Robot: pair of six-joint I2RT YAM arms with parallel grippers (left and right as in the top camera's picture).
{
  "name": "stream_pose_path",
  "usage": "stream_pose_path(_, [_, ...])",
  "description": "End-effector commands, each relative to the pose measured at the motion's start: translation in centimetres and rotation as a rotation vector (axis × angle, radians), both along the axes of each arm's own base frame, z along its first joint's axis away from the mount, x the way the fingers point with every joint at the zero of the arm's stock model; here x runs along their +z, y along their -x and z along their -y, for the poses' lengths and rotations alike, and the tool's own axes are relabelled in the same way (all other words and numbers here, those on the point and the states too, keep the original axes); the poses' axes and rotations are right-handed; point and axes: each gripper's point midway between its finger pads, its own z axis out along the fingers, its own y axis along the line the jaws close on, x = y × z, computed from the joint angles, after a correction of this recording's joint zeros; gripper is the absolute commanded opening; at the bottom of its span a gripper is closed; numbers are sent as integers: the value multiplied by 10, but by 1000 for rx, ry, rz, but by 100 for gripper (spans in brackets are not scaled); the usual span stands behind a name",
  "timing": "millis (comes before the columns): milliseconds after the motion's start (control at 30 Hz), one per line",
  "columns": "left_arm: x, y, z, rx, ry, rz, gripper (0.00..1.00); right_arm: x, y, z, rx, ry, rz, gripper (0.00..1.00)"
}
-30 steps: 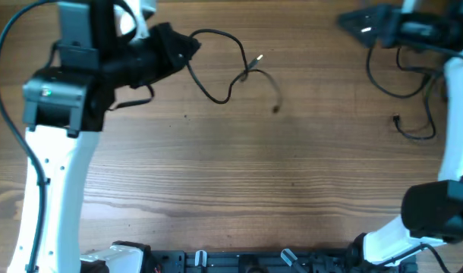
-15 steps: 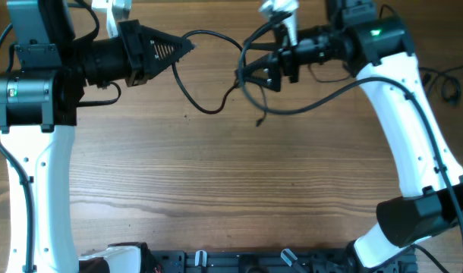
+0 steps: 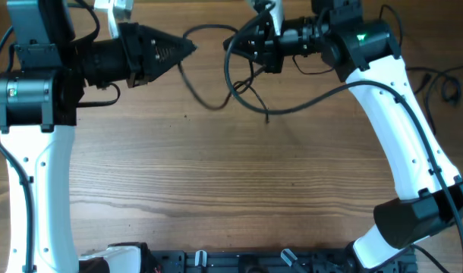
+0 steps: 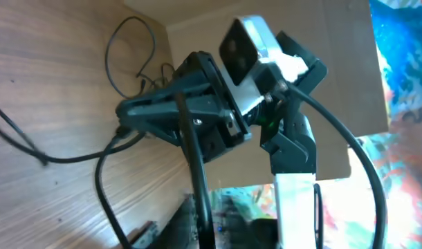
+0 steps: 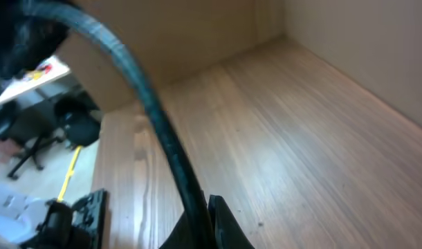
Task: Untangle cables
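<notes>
Right fingers (image 3: 250, 44) closed on cable (image 3: 227, 72); wrist view confirms grip.

- Robotics laboratory bench: a left arm (image 3: 42, 174) and a right arm (image 3: 406, 136), white-shelled with black joints, stand at a wood-grain worktop (image 3: 231, 189).
- Plain brown board walls (image 5: 349, 48) enclose the worktop's far edges.
- A dark wheeled office chair (image 5: 76, 117), blurred, stands on the floor beyond.

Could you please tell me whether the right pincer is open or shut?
Shut: in the right wrist view, the right pincer grips the cable between closed fingertips.
</notes>
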Motion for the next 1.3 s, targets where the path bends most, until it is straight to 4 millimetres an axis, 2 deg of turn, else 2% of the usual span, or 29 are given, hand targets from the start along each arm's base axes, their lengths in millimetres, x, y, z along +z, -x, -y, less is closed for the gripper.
stream_pose_path(0, [-9,-16,-11,102,-77,14,73,-5,-33,21,-271,42,-126,4])
stream_pose_path(33, [-13,-22,-16,140,-105,12,93,-8,-45,33,-360,50,-168,4])
stream_pose_path(67, [-18,-26,-20,176,-132,6,100,-10,-52,44,-416,53,-190,4])
stream_pose_path(167, [-37,-38,-39,303,-236,-38,100,-9,-81,97,-616,49,-214,4])
stream_pose_path(200, [-50,-41,-52,375,-302,-73,100,-1,-102,146,-792,37,-202,4])
stream_pose_path(233, [-55,-43,-57,403,-330,-87,100,6,-109,170,-861,23,-192,4])
stream_pose_path(267, [-57,-43,-60,418,-344,-93,100,12,-113,186,-904,11,-188,4])
stream_pose_path(300, [-61,-43,-64,438,-365,-103,100,22,-117,213,-963,-9,-174,4])
stream_pose_path(333, [-62,-44,-66,448,-375,-108,100,28,-119,229,-1001,-26,-172,4])
stream_pose_path(367, [-65,-44,-70,463,-391,-112,100,42,-122,271,-1096,-72,-171,4])
stream_pose_path(433, [-65,-44,-70,465,-398,-109,100,53,-120,317,-1200,-120,-176,4])
stream_pose_path(500, [-65,-44,-71,465,-399,-111,100,58,-111,380,-1332,-175,-195,4])
stream_pose_path(567, [-66,-44,-71,465,-399,-112,100,57,-99,421,-1414,-218,-226,4])
stream_pose_path(600, [-66,-45,-71,465,-399,-113,100,55,-89,449,-1482,-245,-250,4])
stream_pose_path(667, [-67,-45,-70,463,-400,-116,100,52,-73,493,-1583,-269,-257,4])
stream_pose_path(733, [-69,-46,-70,462,-401,-121,100,42,-61,532,-1689,-268,-266,4])
stream_pose_path(800, [-71,-48,-70,459,-402,-128,100,22,-57,560,-1791,-237,-299,4])
stream_pose_path(833, [-74,-49,-70,458,-403,-134,100,-1,-53,577,-1866,-198,-351,4])
stream_pose_path(867, [-76,-50,-70,456,-405,-143,100,-12,-51,583,-1899,-179,-383,4])
stream_pose_path(900, [-79,-51,-70,454,-408,-153,100,-39,-42,597,-1997,-135,-471,4])
stream_pose_path(967, [-84,-53,-70,450,-413,-173,100,-74,-24,615,-2160,-73,-595,4])
stream_pose_path(1067, [-92,-55,-70,445,-418,-197,100,-116,-11,631,-2263,37,-698,4])
stream_pose_path(1200, [-93,-55,-70,443,-419,-202,100,-163,-13,643,-2275,65,-809,4])
stream_pose_path(1233, [-93,-55,-70,443,-420,-203,100,-169,-14,644,-2270,65,-822,8])
stream_pose_path(1267, [-93,-55,-70,443,-420,-205,100,-174,-14,645,-2269,69,-834,31])
